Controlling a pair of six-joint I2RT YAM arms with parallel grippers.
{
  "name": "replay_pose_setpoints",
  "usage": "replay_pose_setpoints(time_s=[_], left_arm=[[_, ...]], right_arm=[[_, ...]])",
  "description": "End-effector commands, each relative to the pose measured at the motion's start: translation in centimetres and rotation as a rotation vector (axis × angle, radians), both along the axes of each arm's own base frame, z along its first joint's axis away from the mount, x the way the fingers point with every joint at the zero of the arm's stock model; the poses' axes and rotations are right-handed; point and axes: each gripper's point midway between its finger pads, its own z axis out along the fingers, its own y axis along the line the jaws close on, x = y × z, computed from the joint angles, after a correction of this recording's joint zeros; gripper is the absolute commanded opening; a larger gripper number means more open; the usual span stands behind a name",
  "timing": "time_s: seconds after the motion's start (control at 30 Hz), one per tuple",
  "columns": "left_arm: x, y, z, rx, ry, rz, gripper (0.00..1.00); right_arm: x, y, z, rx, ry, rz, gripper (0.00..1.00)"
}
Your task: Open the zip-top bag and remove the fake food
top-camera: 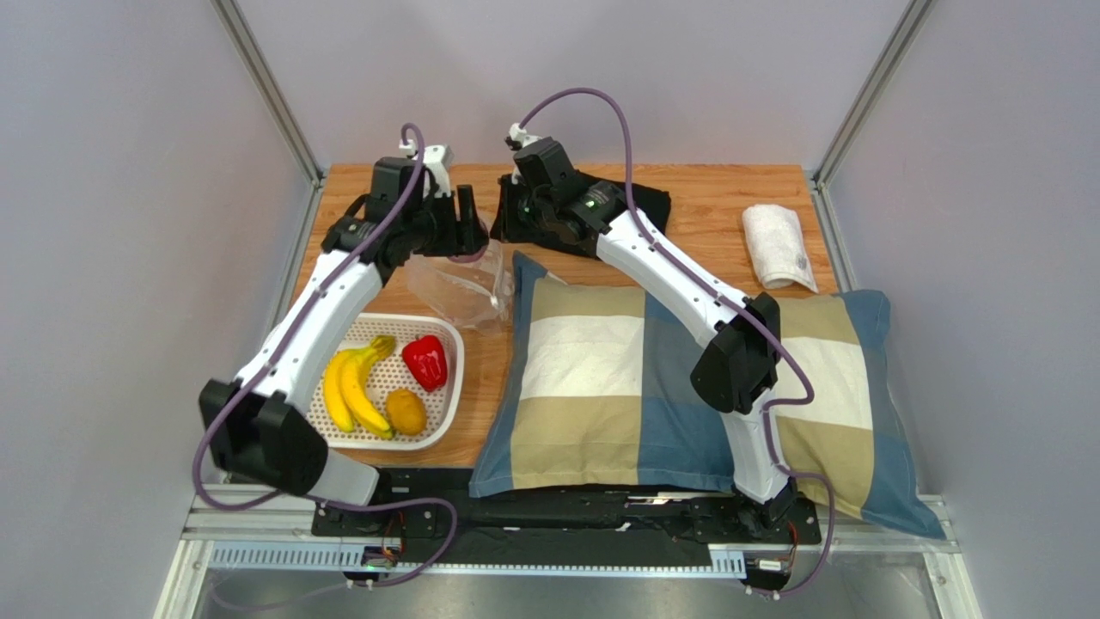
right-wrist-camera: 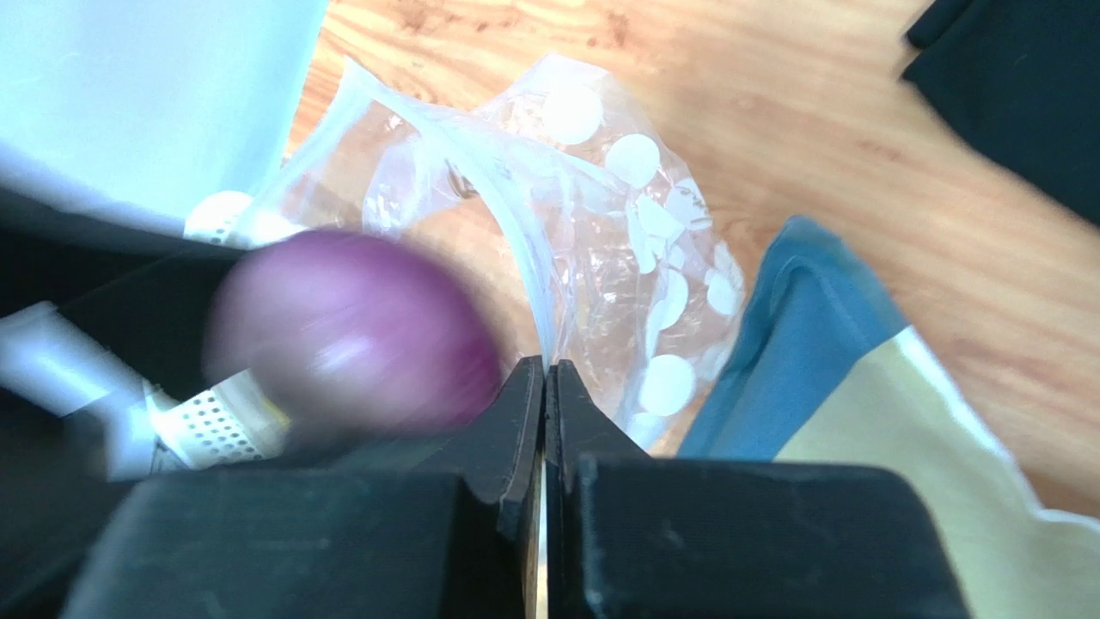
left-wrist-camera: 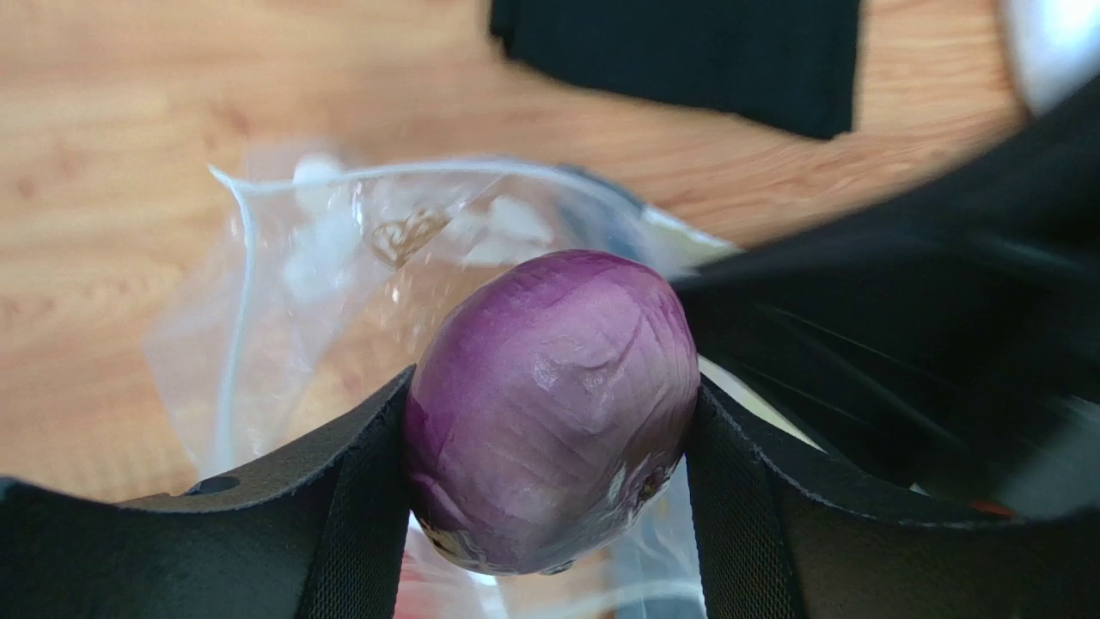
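My left gripper (left-wrist-camera: 553, 432) is shut on the purple onion (left-wrist-camera: 555, 387), one piece of the fake food, with both pads pressed to its sides above the mouth of the zip-top bag (left-wrist-camera: 323, 271). The clear, white-spotted bag (top-camera: 458, 286) hangs crumpled from my right gripper. My right gripper (right-wrist-camera: 548, 374) is shut, and the bag's rim strip (right-wrist-camera: 517, 245) runs into its fingertips. The onion (right-wrist-camera: 355, 329) shows blurred just left of those fingers. A yellow banana bunch (top-camera: 349, 387), a red pepper (top-camera: 425, 361) and an orange mango-like fruit (top-camera: 406, 412) lie in the white perforated tray (top-camera: 447, 410).
A checked blue, tan and white pillow (top-camera: 672, 374) covers the table's right half, its corner touching the bag. A folded black cloth (top-camera: 639, 206) lies at the back under the right wrist. A rolled white towel (top-camera: 779, 245) is at the back right.
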Motion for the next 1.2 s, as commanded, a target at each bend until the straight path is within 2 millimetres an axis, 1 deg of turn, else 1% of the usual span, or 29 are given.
replay_pose_setpoints(time_s=[0.0,0.03,0.07,0.1,0.13,0.17,0.2,0.23,0.27,0.3,0.33,0.37,0.43,0.47,0.5,0.53,0.57,0.6,0.63,0.67,0.77,0.9,0.93,0.97,1.0,1.03,1.07,1.1,1.17], left_arm=[[1.1,-0.8,8.7,0.003,-0.374,-0.093,0.00],[1.0,0.3,8.0,0.039,-0.327,-0.042,0.00],[1.2,0.7,10.0,0.000,-0.323,0.034,0.00],[1.3,1.0,9.9,-0.020,-0.276,0.083,0.00],[0.2,2.5,9.0,-0.042,-0.160,0.232,0.00],[-0.2,2.8,11.1,-0.094,-0.150,0.300,0.00],[-2.0,3.5,9.9,-0.091,-0.047,0.358,0.00],[-2.7,3.8,10.3,-0.152,-0.010,0.443,0.00],[-3.6,4.6,9.9,-0.158,0.021,0.505,0.00],[-6.0,6.2,9.3,-0.137,0.060,0.579,0.00],[-6.8,8.4,8.8,-0.107,0.048,0.708,0.00],[-8.0,9.6,6.7,-0.041,0.080,0.745,0.00],[-10.6,12.1,5.6,0.038,0.074,0.797,0.00],[-11.9,13.1,3.0,0.088,0.136,0.830,0.00],[-13.8,14.0,2.2,0.108,0.166,0.857,0.00],[-14.7,14.4,1.0,0.103,0.195,0.897,0.00],[-16.0,15.0,-1.8,0.142,0.260,0.917,0.00],[-16.0,14.9,-2.5,0.116,0.248,0.916,0.00],[-16.2,14.7,-3.7,0.108,0.275,0.906,0.00],[-16.9,14.9,-5.9,0.125,0.323,0.920,0.00],[-15.9,15.1,-8.5,0.119,0.371,0.915,0.00],[-14.9,15.8,-10.6,0.174,0.482,0.929,0.00],[-14.9,15.7,-11.0,0.181,0.506,0.928,0.00],[-15.0,15.5,-12.1,0.200,0.553,0.924,0.01],[-15.2,15.4,-12.6,0.204,0.582,0.917,0.08],[-15.5,15.0,-13.3,0.205,0.618,0.908,0.15],[-15.6,15.0,-13.9,0.219,0.649,0.910,0.24],[-16.1,15.0,-14.2,0.229,0.675,0.915,0.38],[-16.4,15.2,-14.1,0.242,0.687,0.928,0.48]], right_arm=[[-0.6,0.4,2.8,0.114,0.014,0.005,0.00],[-0.6,0.4,2.8,0.115,0.014,0.003,0.00],[-0.5,0.3,2.8,0.114,0.014,0.000,0.00],[-0.5,0.4,2.9,0.117,0.012,0.005,0.00],[-0.3,0.4,2.4,0.108,0.019,0.000,0.00],[0.0,0.4,2.6,0.106,0.008,-0.008,0.00],[0.4,0.3,2.4,0.103,0.009,-0.018,0.00],[0.9,0.4,1.8,0.096,0.013,-0.025,0.00],[1.4,0.3,2.1,0.099,0.000,-0.043,0.00],[2.1,0.1,2.1,0.104,0.000,-0.062,0.00],[2.7,0.1,2.1,0.114,-0.002,-0.075,0.00],[3.2,0.2,1.6,0.120,0.001,-0.080,0.00],[4.3,0.5,2.4,0.176,-0.015,-0.085,0.00],[4.4,0.8,2.3,0.196,-0.010,-0.071,0.00],[4.8,0.9,2.3,0.212,-0.004,-0.075,0.00],[5.1,1.3,3.0,0.258,-0.012,-0.080,0.00],[5.2,1.5,3.4,0.288,-0.010,-0.078,0.00],[5.3,1.5,2.9,0.305,0.001,-0.088,0.00],[5.8,2.1,4.3,0.382,-0.016,-0.098,0.00],[5.9,2.3,4.8,0.415,-0.021,-0.100,0.00],[6.6,3.1,6.2,0.522,-0.038,-0.117,0.00],[8.3,3.9,7.8,0.632,-0.046,-0.143,0.00],[9.2,4.5,6.7,0.642,-0.038,-0.150,0.00],[9.6,4.7,8.1,0.683,-0.045,-0.158,0.00],[10.2,5.0,8.0,0.696,-0.043,-0.163,0.00],[11.0,5.6,6.6,0.702,-0.025,-0.171,0.00],[11.3,5.8,7.7,0.734,-0.039,-0.165,0.00],[11.6,6.1,7.7,0.763,-0.021,-0.175,0.00],[12.1,6.7,8.2,0.819,-0.039,-0.173,0.00]])
